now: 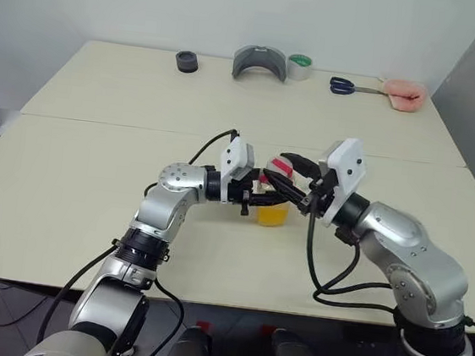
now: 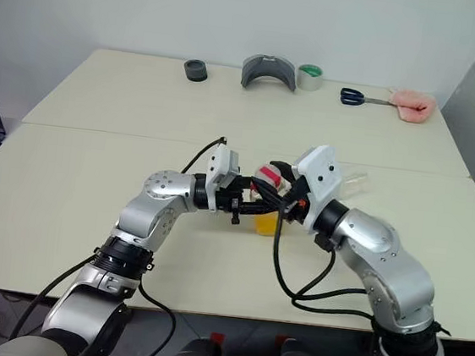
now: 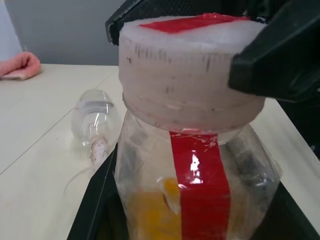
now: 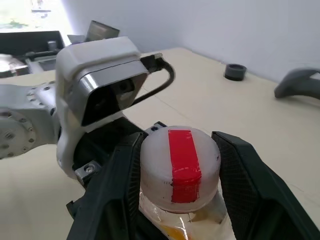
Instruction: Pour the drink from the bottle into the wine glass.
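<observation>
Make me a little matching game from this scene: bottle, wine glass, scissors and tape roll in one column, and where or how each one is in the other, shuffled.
Things:
1. bottle
2. wine glass
3. scissors
4. tape roll

Place or state:
A. beside the pink cloth
B. held in the left end effector
C. next to the grey curved object
D. lying on its side

Pairs: 1-B, 2-D, 3-A, 4-C
</observation>
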Robot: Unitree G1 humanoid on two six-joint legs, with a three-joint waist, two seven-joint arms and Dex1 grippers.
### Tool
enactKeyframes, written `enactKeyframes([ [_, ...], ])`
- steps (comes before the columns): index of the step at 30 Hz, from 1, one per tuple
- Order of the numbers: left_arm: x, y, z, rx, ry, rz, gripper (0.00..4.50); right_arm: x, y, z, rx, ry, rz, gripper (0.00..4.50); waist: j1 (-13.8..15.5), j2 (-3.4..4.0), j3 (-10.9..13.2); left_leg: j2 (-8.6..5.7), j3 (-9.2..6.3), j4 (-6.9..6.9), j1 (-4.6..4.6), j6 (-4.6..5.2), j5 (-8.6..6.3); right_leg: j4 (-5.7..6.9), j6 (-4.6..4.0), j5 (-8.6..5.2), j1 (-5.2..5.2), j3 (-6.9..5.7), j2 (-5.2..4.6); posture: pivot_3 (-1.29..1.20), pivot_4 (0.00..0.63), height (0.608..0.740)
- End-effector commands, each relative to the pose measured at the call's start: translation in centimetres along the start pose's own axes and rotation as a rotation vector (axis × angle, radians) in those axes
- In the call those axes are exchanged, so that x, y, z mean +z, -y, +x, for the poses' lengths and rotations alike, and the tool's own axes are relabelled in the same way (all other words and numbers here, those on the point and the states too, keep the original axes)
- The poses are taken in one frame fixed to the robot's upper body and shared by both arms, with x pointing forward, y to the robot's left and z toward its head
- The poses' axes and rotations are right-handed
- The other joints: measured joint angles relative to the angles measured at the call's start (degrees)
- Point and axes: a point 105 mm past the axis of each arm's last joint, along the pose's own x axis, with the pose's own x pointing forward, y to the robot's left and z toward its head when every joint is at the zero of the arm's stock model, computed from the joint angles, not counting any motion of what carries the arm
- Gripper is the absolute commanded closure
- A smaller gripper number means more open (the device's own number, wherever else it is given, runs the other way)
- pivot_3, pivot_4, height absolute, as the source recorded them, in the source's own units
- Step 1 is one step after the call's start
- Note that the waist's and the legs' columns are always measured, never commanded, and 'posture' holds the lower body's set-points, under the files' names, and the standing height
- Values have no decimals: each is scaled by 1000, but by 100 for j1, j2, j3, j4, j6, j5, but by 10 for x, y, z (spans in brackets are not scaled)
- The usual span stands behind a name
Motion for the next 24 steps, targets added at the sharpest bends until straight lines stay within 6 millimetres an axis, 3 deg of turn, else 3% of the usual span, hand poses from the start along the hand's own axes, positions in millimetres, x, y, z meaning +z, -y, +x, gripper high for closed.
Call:
enactKeyframes([
  [1, 27, 7, 6, -69, 54, 66, 2710, -9, -5, -8, 345, -89, -102, 2653, -7, 0, 2, 1, 4, 0, 3, 2, -1, -1, 0, 0, 1, 0, 1, 0, 150, 740],
  [5, 29, 7, 6, -78, 47, 79, 2711, -4, 14, -8, 454, -114, -65, 2653, -81, 1, 4, 11, -3, -8, 6, 5, -3, -1, -4, -2, 0, -3, 10, 0, 150, 740],
  [8, 29, 6, 5, -52, 53, 73, 2711, 0, 22, -8, 403, -103, -62, 2653, -84, 1, 4, 11, -6, -5, 2, 5, -3, 1, -5, -2, -1, -5, 7, 0, 150, 740],
  [12, 28, 5, 5, -28, 54, 64, 2712, 7, 30, -14, 280, -58, -74, 1299, -57, 1, 4, 8, -10, 3, -5, 4, -3, 0, -4, -2, -1, -6, -5, 0, 150, 740],
  [15, 26, 1, 3, -10, 47, 63, 2713, 20, 24, -34, 181, -17, -65, 301, 3, 1, 5, 9, -11, 2, -10, 4, -2, 1, -4, -2, -5, -5, -12, 0, 150, 740],
  [19, 26, -6, 3, 12, 43, 61, 2713, 29, 3, -46, 58, 25, -47, 294, 25, 2, 5, 7, -11, 1, -11, 4, -2, -1, -4, -1, -5, -4, -13, 0, 150, 740],
  [24, 24, -10, 5, 11, 42, 56, 2713, 18, -2, -31, -226, 37, -31, 294, -10, 3, 5, 5, -3, 0, -4, 4, -2, 5, -3, -2, -4, 1, -2, 0, 150, 740],
])
